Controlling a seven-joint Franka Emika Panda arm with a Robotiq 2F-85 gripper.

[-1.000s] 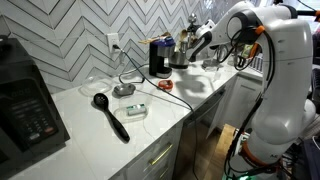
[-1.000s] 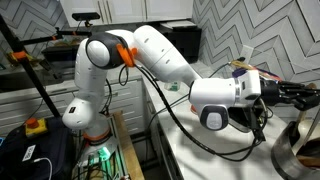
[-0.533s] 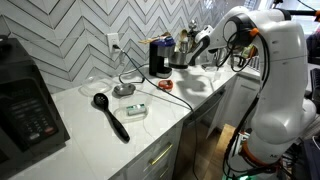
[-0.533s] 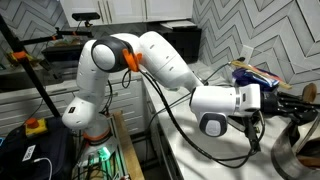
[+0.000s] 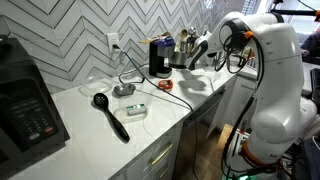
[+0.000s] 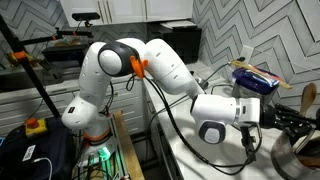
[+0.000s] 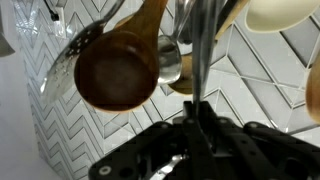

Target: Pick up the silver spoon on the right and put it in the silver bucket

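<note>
My gripper (image 7: 197, 108) is shut on the thin straight handle of the silver spoon (image 7: 201, 45), which runs up from between the fingers in the wrist view. In an exterior view the gripper (image 5: 198, 47) is at the silver bucket (image 5: 181, 57), which stands beside the black coffee machine. In an exterior view the gripper (image 6: 291, 121) reaches over the bucket's shiny rim (image 6: 297, 160) at the right edge. The spoon is too small to make out in either exterior view. A brown wooden spoon (image 7: 118, 72) and other utensils crowd close in front of the wrist camera.
A black coffee machine (image 5: 159, 57) stands next to the bucket. A big black ladle (image 5: 110, 115), a small white-green object (image 5: 136, 111) and a grey item (image 5: 124, 90) lie on the white counter. A black microwave (image 5: 25, 100) is at the near end.
The arm has moved down, carrying the spoon with it. The gripper has stayed shut.
</note>
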